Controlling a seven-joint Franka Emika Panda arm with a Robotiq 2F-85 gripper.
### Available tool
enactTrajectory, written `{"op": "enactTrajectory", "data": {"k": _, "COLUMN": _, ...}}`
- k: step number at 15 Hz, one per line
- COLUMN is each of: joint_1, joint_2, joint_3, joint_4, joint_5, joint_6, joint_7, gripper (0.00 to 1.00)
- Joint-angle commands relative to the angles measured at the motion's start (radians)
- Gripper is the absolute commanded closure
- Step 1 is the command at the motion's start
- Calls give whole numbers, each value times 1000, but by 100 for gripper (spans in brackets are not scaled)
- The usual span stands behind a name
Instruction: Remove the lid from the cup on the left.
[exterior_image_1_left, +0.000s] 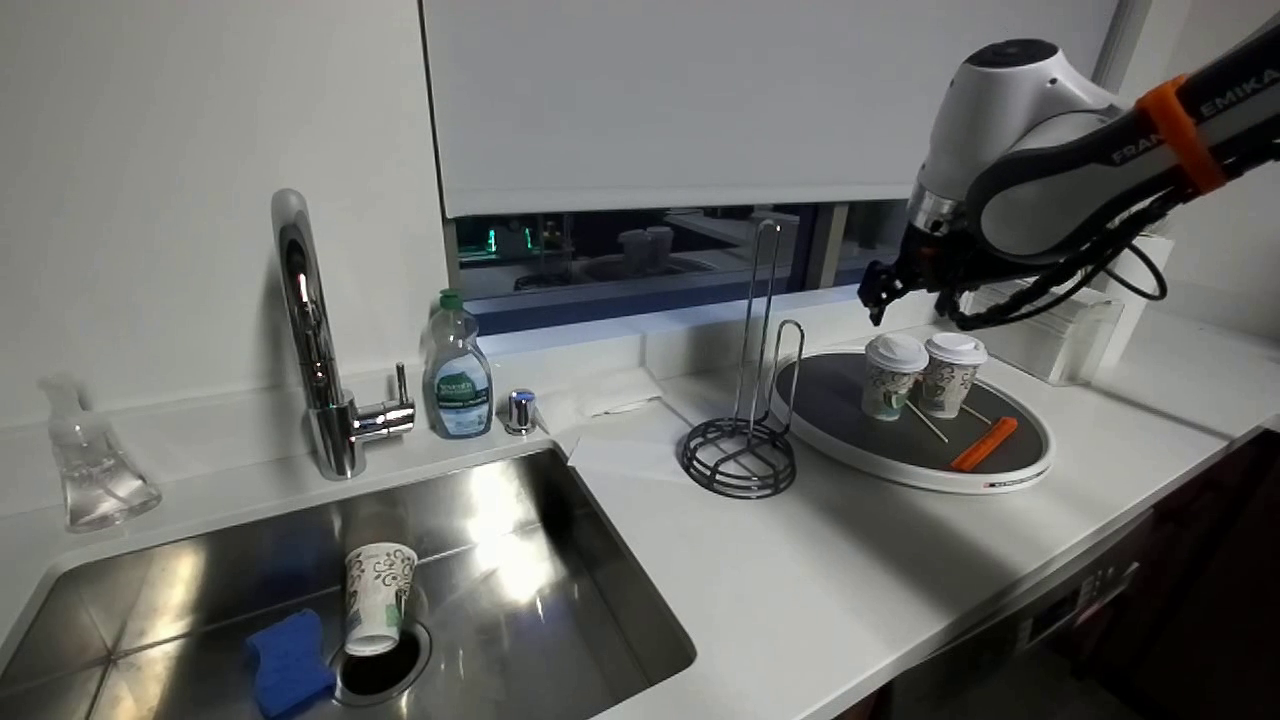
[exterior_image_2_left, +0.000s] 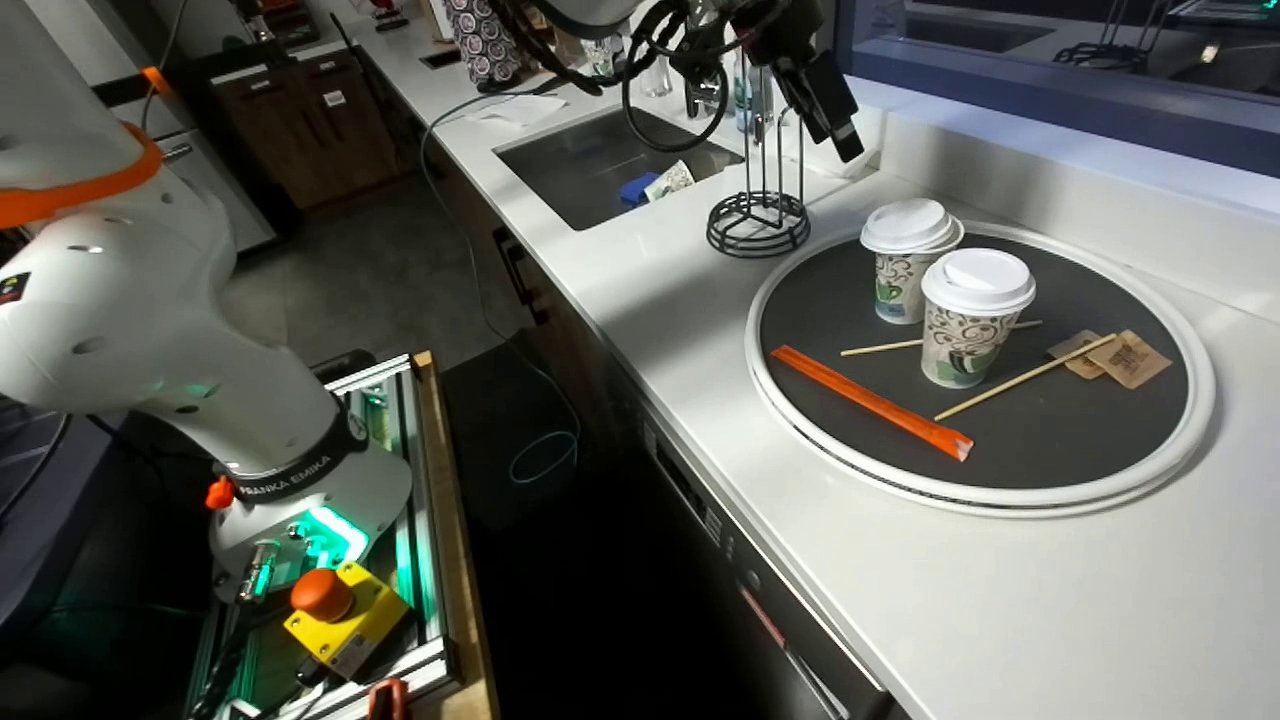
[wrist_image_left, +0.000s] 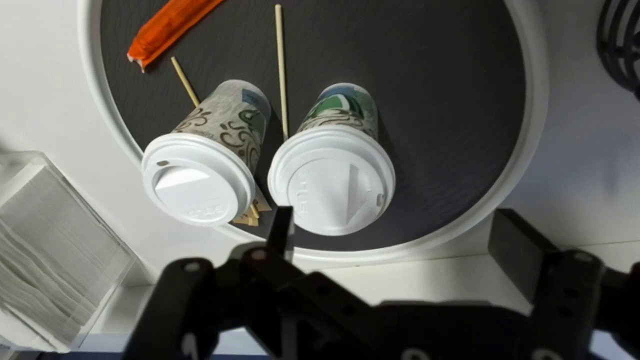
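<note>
Two paper cups with white lids stand upright, close together on a round tray. The cup on the left in both exterior views (exterior_image_1_left: 885, 395) (exterior_image_2_left: 897, 290) is nearer the sink; in the wrist view it is the right-hand cup (wrist_image_left: 345, 107). Its lid (exterior_image_1_left: 897, 352) (exterior_image_2_left: 910, 226) (wrist_image_left: 335, 185) sits on the rim. The twin cup (exterior_image_1_left: 945, 390) (exterior_image_2_left: 962, 340) (wrist_image_left: 227, 117) also wears a lid. My gripper (exterior_image_1_left: 915, 315) (exterior_image_2_left: 845, 145) (wrist_image_left: 397, 230) is open and empty above the cups, apart from them. In the wrist view one finger slightly overlaps the lid's edge.
The tray (exterior_image_1_left: 850, 462) holds an orange packet (exterior_image_2_left: 870, 400), wooden sticks (exterior_image_2_left: 1025, 378) and brown packets (exterior_image_2_left: 1130, 358). A wire holder (exterior_image_1_left: 740, 460) stands between tray and sink (exterior_image_1_left: 560, 600). A napkin box (wrist_image_left: 55, 250) stands behind the tray, near the window ledge.
</note>
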Motion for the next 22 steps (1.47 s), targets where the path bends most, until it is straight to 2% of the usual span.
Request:
{"op": "enactTrajectory", "data": {"k": 1, "joint_1": 35, "joint_2": 109, "joint_3": -32, "joint_4": 90, "joint_5": 41, "joint_6": -20, "joint_7": 42, "gripper": 0}}
{"op": "enactTrajectory", "data": {"k": 4, "joint_1": 44, "joint_2": 168, "joint_3": -67, "joint_4": 136, "joint_5": 43, "joint_6": 47, "joint_7": 39, "gripper": 0}}
{"op": "enactTrajectory", "data": {"k": 5, "joint_1": 50, "joint_2": 180, "joint_3": -79, "joint_4": 150, "joint_5": 38, "joint_6": 51, "joint_7": 38, "gripper": 0}}
{"op": "enactTrajectory", "data": {"k": 6, "joint_1": 60, "joint_2": 137, "joint_3": -84, "joint_4": 108, "joint_5": 39, "joint_6": 33, "joint_7": 17, "gripper": 0}}
{"op": "enactTrajectory", "data": {"k": 8, "joint_1": 65, "joint_2": 162, "joint_3": -99, "joint_4": 134, "joint_5": 41, "joint_6": 42, "joint_7": 16, "gripper": 0}}
{"op": "enactTrajectory", "data": {"k": 10, "joint_1": 61, "joint_2": 168, "joint_3": -87, "joint_4": 121, "joint_5": 87, "joint_6": 85, "joint_7": -43, "gripper": 0}}
{"op": "enactTrajectory", "data": {"k": 14, "joint_1": 78, "joint_2": 181, "joint_3": -87, "joint_4": 119, "joint_5": 144, "joint_6": 87, "joint_7": -88, "gripper": 0}}
{"op": "enactTrajectory", "data": {"k": 15, "joint_1": 79, "joint_2": 185, "joint_3": -88, "joint_4": 115, "joint_5": 159, "joint_6": 90, "joint_7": -99, "gripper": 5}}
{"op": "enactTrajectory", "data": {"k": 17, "joint_1": 81, "joint_2": 198, "joint_3": -92, "joint_4": 119, "joint_5": 183, "joint_6": 92, "joint_7": -118, "gripper": 23}}
{"op": "enactTrajectory", "data": {"k": 18, "joint_1": 79, "joint_2": 203, "joint_3": -92, "joint_4": 122, "joint_5": 196, "joint_6": 93, "joint_7": -132, "gripper": 24}}
{"op": "enactTrajectory", "data": {"k": 19, "joint_1": 79, "joint_2": 207, "joint_3": -97, "joint_4": 125, "joint_5": 203, "joint_6": 95, "joint_7": -140, "gripper": 37}}
{"op": "enactTrajectory", "data": {"k": 22, "joint_1": 80, "joint_2": 214, "joint_3": -111, "joint_4": 134, "joint_5": 216, "joint_6": 102, "joint_7": -156, "gripper": 42}}
